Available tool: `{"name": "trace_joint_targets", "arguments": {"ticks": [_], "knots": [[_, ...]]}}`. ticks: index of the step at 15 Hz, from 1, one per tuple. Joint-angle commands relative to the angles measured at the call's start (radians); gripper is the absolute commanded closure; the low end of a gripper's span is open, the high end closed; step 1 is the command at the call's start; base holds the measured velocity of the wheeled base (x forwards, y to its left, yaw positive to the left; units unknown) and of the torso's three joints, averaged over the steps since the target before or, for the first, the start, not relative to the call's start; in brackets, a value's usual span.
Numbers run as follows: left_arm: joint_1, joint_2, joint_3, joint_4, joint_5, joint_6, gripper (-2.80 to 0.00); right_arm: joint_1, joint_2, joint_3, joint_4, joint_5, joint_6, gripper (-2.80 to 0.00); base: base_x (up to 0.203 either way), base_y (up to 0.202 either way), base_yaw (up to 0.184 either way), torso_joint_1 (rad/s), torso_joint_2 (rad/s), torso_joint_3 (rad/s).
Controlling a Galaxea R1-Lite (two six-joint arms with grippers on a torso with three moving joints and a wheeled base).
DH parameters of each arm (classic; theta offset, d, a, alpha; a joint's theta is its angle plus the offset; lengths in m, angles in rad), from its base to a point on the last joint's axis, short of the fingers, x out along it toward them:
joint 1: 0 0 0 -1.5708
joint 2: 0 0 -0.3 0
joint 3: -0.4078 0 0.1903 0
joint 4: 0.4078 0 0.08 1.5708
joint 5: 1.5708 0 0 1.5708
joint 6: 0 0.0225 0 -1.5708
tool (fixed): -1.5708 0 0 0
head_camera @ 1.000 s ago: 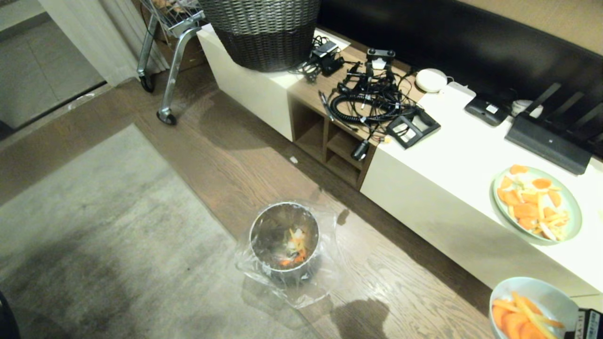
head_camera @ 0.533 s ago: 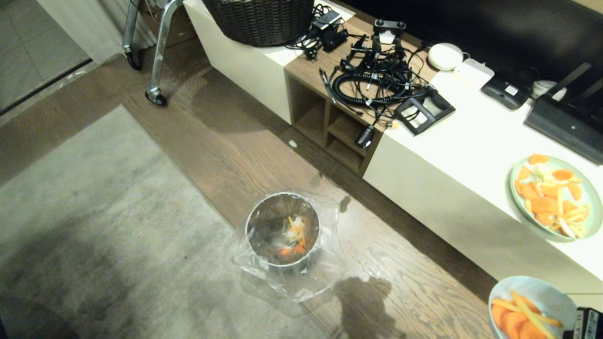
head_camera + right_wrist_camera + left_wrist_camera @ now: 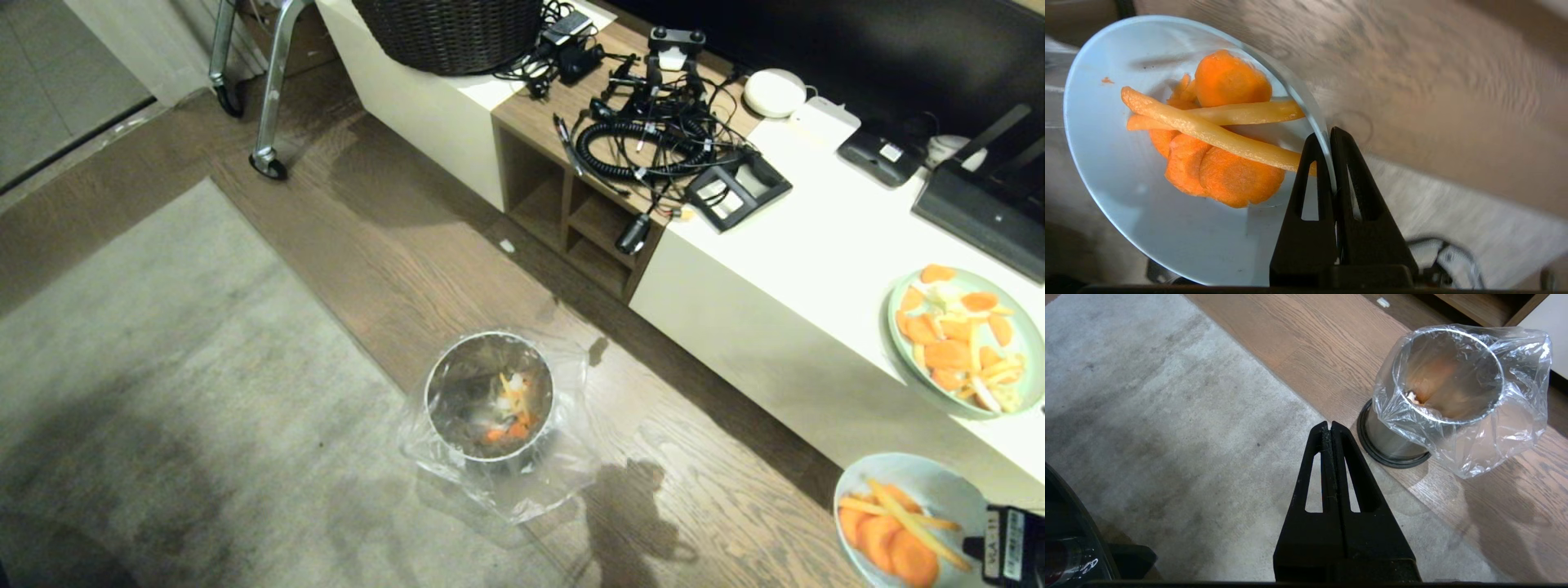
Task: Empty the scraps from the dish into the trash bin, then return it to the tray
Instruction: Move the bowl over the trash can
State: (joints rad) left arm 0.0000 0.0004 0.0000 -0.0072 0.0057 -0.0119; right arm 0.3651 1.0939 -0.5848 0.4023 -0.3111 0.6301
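Not dumped yet: right gripper (image 3: 1331,134) pinched tight on dish (image 3: 906,514) rim at 5 o'clock, scraps (image 3: 890,539) inside; trash bin (image 3: 490,396) mid-floor at 6; left gripper (image 3: 1327,426) closed, empty; tray unseen

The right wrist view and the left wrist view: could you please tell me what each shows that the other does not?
Only the right wrist view shows the dish, its rim pinched by the shut right gripper, with the scraps inside. Only the left wrist view shows the whole trash bin with its liner, and the shut, empty left gripper. Both show wood floor and grey carpet.
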Motion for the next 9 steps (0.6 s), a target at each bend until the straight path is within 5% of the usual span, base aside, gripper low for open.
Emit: {"name": "trace_joint_targets", "arguments": {"ticks": [1,9], "knots": [[0.000,0.000,0.000,0.000,0.000,-0.002,0.00,0.000,0.073,-0.057,-0.041,0.000,-0.083,0.00,0.000,0.000,0.000,0.000,0.00,0.000],[0.000,0.000,0.000,0.000,0.001,-0.002,0.00,0.052,0.468,-0.450,-0.208,-0.004,-0.193,0.00,0.000,0.000,0.000,0.000,0.00,0.000]]}}
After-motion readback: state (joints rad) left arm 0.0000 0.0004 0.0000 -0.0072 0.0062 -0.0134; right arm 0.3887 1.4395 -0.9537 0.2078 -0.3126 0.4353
